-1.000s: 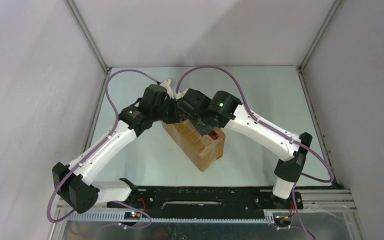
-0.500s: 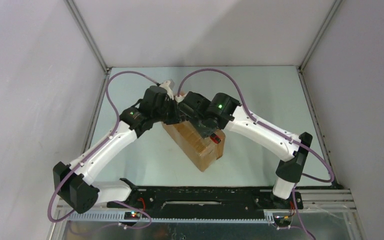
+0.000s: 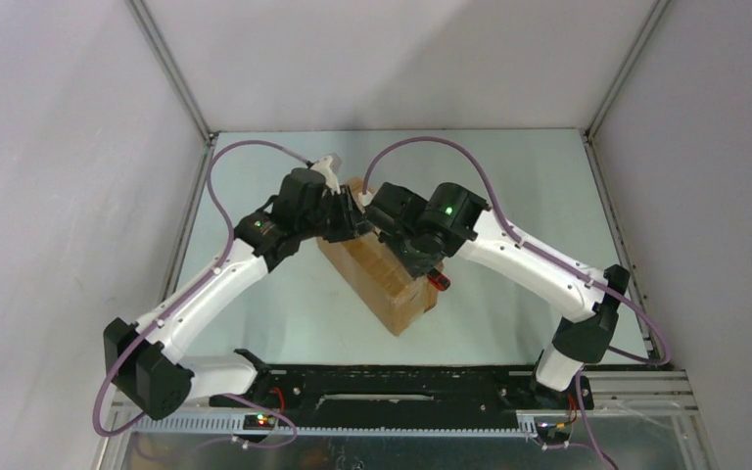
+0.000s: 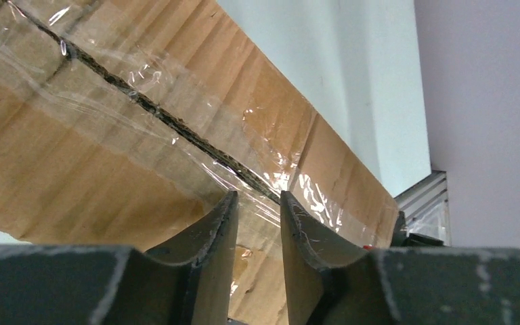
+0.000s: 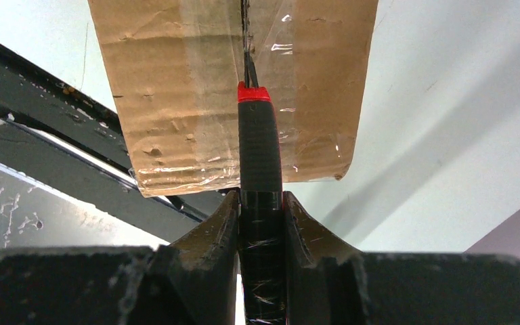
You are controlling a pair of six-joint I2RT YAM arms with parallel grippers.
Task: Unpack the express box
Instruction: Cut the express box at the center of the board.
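You have soft, even light from above — the desk [image 3: 255,304] gleams pale. Glare flecks the tape [image 4: 108,128] just ahead of your left claw [image 4: 258,200]; a soft shadow lies ahead-right of the right claw [image 5: 260,200], whose near body blurs.

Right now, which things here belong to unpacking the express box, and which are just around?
Job:
express box
clear tape on its seam
cutter in right end effector
left end effector by the seam

Not the job:
purple cables
black base rail
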